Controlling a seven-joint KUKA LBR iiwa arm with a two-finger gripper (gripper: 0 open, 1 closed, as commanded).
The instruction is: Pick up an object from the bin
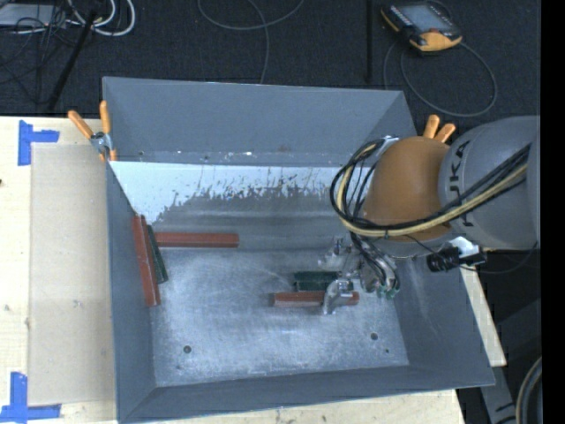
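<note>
My gripper [335, 279] is low over the right middle of the bin floor and stands open. One metal finger [337, 254] sits on the far side and the other on the near side of the right end of a small dark green block [312, 281]. A short red-brown bar [300, 299] lies flat just in front of the block, and the near finger touches its right part. The arm's wrist hides whatever lies further right.
Another red-brown bar [196, 239] lies flat at the back left of the floor. A long red-brown strip with a dark green edge [147, 261] leans along the left wall. The arm reaches in from the right.
</note>
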